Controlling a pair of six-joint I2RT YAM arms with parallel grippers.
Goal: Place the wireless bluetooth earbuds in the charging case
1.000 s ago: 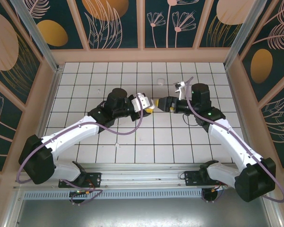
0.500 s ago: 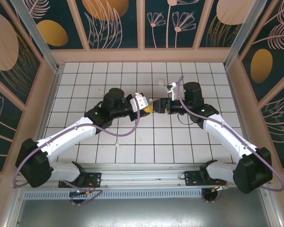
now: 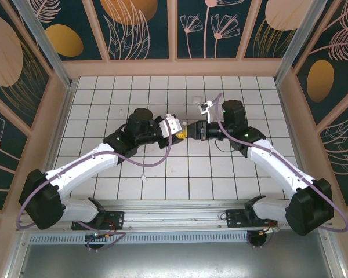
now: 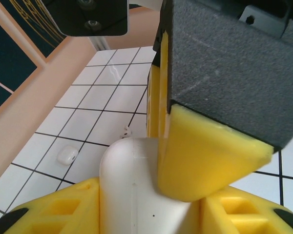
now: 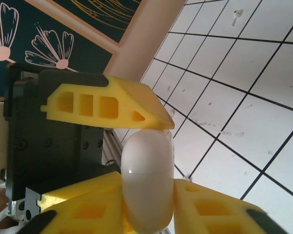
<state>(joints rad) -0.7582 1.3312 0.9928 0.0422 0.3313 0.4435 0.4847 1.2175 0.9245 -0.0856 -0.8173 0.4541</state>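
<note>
Right jaws now further left than before, meeting left jaws, small white glossy rounded plastic charging case pinched between both yellow pairs, each clenched on it, tiny white plastic earbud lying apart on white tiled surface

Mid-frame in top view blocked: left gripper and right gripper meet tip to tip, both clamped on charging case. Left arm and right arm slant from lower corners to centre, barring middle rows. Tiled floor free along back rows, save white rounded-square piece upper centre. Front tiles free, save earbud just left of centre. Walls close left, back, right.
</note>
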